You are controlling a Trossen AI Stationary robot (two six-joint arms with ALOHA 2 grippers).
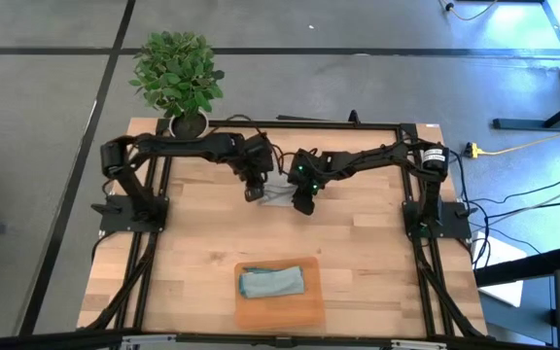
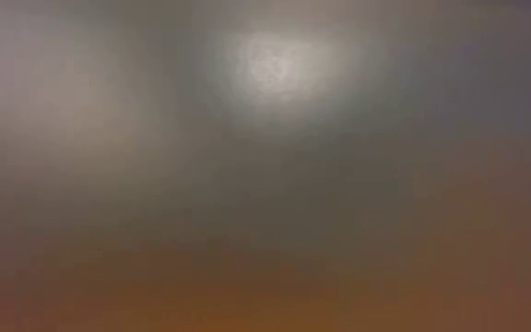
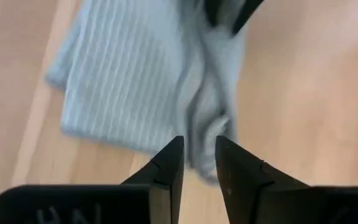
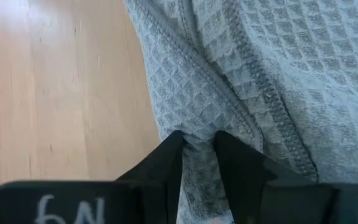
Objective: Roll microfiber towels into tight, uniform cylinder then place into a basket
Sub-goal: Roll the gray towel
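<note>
Roughly half done: pale blue-teal microfiber towel (image 1: pixel 271 282) rolled inside shallow orange-tan basket (image 1: pixel 280 309); light grey waffle-weave towel (image 4: pixel 241 81) unrolled mid-counter, left end effector (image 3: pixel 199 163) part open above it and right end effector (image 4: pixel 197 152) part open at it.

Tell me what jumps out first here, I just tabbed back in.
Both arms meet at the table's far middle over the grey towel: the right gripper has its jaws part open around a fold of it, and the left gripper is part open above it. Nearer, the blue-teal towel lies in the orange basket.
</note>
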